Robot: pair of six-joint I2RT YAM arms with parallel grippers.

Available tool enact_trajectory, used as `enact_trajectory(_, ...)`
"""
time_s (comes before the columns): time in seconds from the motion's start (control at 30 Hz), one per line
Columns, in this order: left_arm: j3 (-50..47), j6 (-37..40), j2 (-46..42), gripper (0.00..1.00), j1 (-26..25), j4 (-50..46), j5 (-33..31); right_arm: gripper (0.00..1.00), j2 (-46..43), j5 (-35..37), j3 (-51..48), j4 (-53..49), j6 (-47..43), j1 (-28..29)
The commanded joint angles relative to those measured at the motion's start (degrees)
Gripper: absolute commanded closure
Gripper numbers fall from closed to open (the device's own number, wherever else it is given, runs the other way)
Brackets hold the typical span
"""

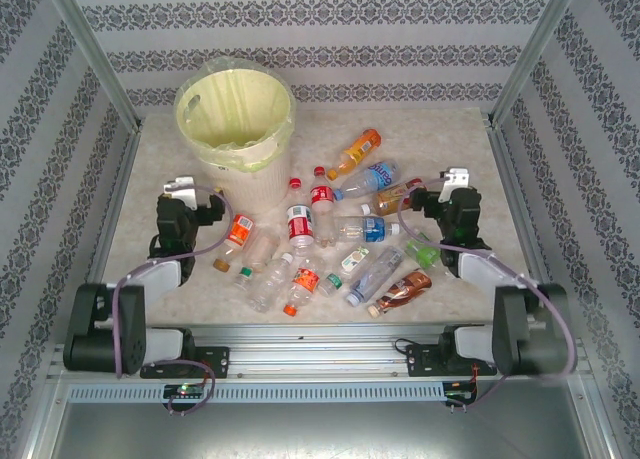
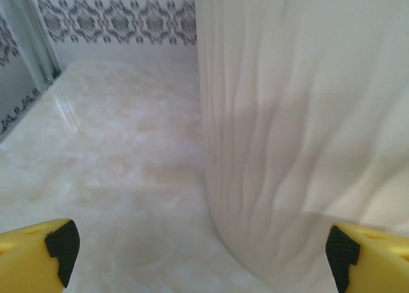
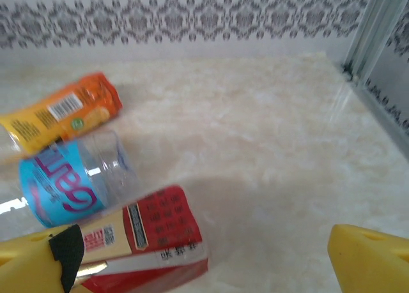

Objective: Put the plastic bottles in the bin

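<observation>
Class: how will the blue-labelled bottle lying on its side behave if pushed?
The blue-labelled bottle lies on its side on a glossy table, so it probably rolls. It looks clear and empty, so likely light and easily dented.

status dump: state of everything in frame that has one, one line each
bin: upright, top open
plastic bottles: scattered on the table, outside the bin
orange bottle: lying on its side
blue-labelled bottle: lying on its side
red-labelled bottle: lying down, partly between the right hand's fingers, not gripped
left hand: open, empty, close to the bin wall
right hand: open, holding nothing
</observation>
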Motion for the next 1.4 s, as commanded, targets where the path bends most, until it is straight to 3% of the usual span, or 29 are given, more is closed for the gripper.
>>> enact_trajectory(0.0, 4.44, -6.25, -6.3, 0.0, -1.57, -16.79, -1.7, 0.02, -6.12, 3.15, 3.81, -15.17, 4.19, 0.99)
enact_trajectory(0.17, 13.4, -15.67, -14.18, 0.0, -5.39, -40.02, 0.77, 0.02, -14.35, 5.82, 10.56, -34.71, 11.84, 3.76)
enact_trajectory(0.3, 20.94, -18.23, -18.73, 0.0, -12.52, -55.57, 0.95, 0.02, -18.74, 11.69, 15.47, -46.65, 16.28, 10.25)
enact_trajectory(0.4, 27.11, -18.92, -19.33, 0.0, -15.08, -65.63, 8.19, 0.02, -20.71, 16.2, 19.94, -57.82, 21.69, 14.3)
enact_trajectory(0.53, 30.71, -19.32, -20.2, 0.0, -15.57, -75.86, 16.58, 0.02, -22.91, 12.49, 22.95, -69.15, 26.44, 16.21)
enact_trajectory(0.63, 30.37, -18.5, -22.49, 0.0, -15.63, -81.04, 18.45, 0.02, -25.32, 9.58, 22.71, -75.2, 28.84, 16.93)
enact_trajectory(0.73, 28.73, -16.9, -25.86, 0.0, -15.64, -83.64, 18.73, 0.02, -27.55, 7.9, 22.26, -82.18, 32.19, 17.41)
enact_trajectory(1.0, 23.06, -15.41, -30.37, 0.0, -15.63, -75.71, 30.97, 0.02, -29.23, 9.88, 19.71, -97.57, 45.12, 20.54)
enact_trajectory(1.1, 21.96, -14.81, -30.33, 0.0, -15.85, -72.79, 34.63, 0.02, -28.91, 9.25, 18.11, -98.71, 48.26, 22.1)
enact_trajectory(1.37, 21.53, -13.98, -30.39, 0.0, -15.88, -72.2, 35.3, 0.06, -28.73, 6.06, 11.57, -92.75, 55.42, 25.01)
